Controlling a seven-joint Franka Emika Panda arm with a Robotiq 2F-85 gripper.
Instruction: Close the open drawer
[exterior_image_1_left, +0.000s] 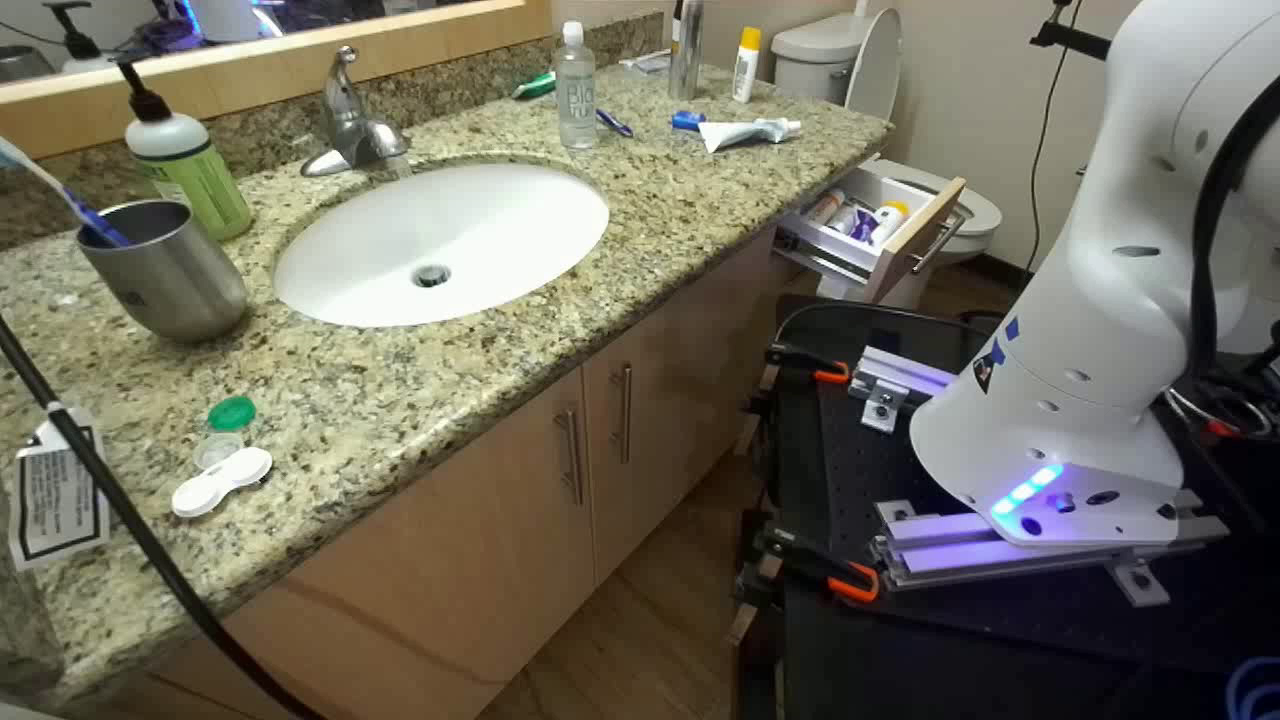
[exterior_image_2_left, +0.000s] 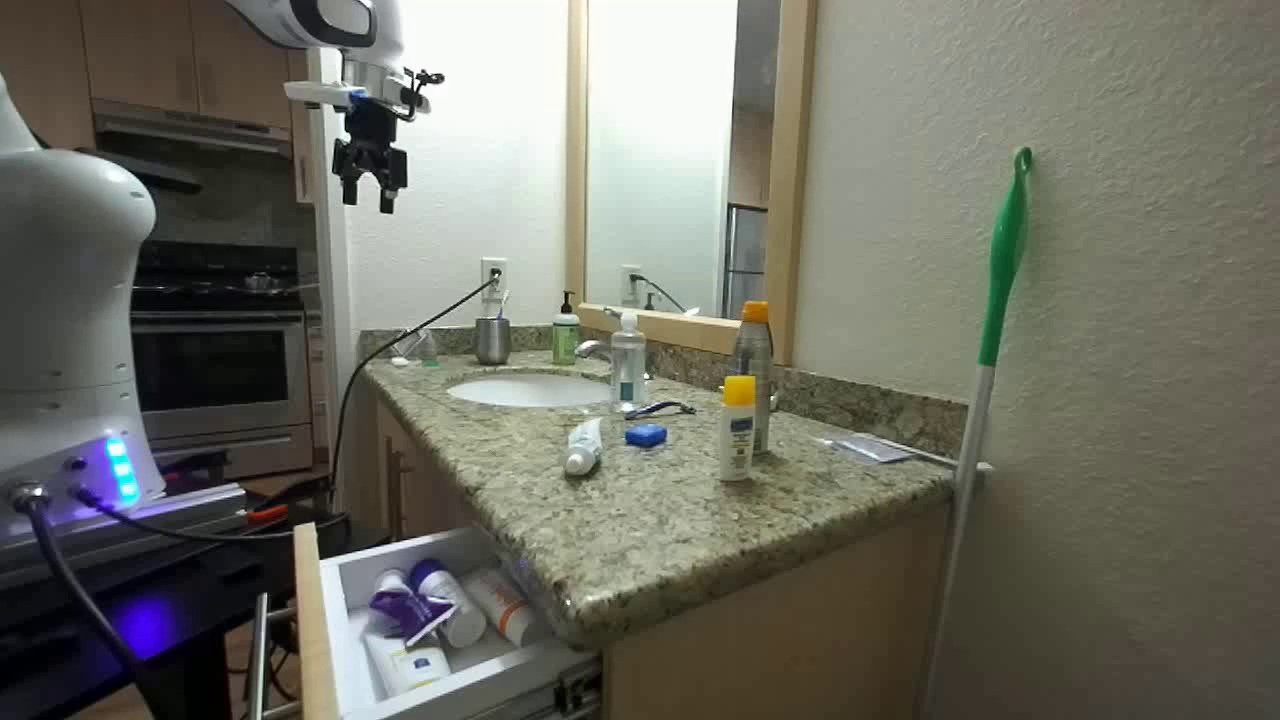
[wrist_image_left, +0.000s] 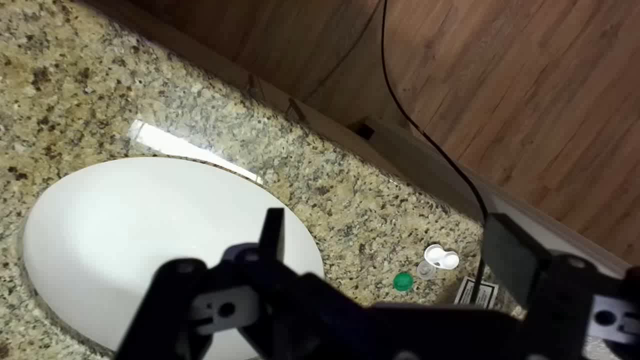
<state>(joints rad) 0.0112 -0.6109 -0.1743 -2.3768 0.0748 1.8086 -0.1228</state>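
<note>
The drawer (exterior_image_1_left: 910, 245) is pulled out from the end of the vanity near the toilet. It has a light tan front with a metal bar handle. In an exterior view its tan front (exterior_image_2_left: 312, 620) and white box show, with several tubes and bottles inside. My gripper (exterior_image_2_left: 368, 205) is open and empty, pointing down high above the counter's far end, well away from the drawer. In the wrist view the gripper (wrist_image_left: 385, 222) has its fingers wide apart over the counter beside the sink. The drawer is out of the wrist view.
The granite counter (exterior_image_1_left: 660, 220) holds a sink (exterior_image_1_left: 450, 240), a steel cup (exterior_image_1_left: 165, 270), a soap bottle (exterior_image_1_left: 190, 160), a clear bottle (exterior_image_1_left: 577, 95) and a toothpaste tube (exterior_image_1_left: 745, 133). A black cable (wrist_image_left: 425, 135) crosses the counter edge. A toilet (exterior_image_1_left: 940, 195) stands behind the drawer.
</note>
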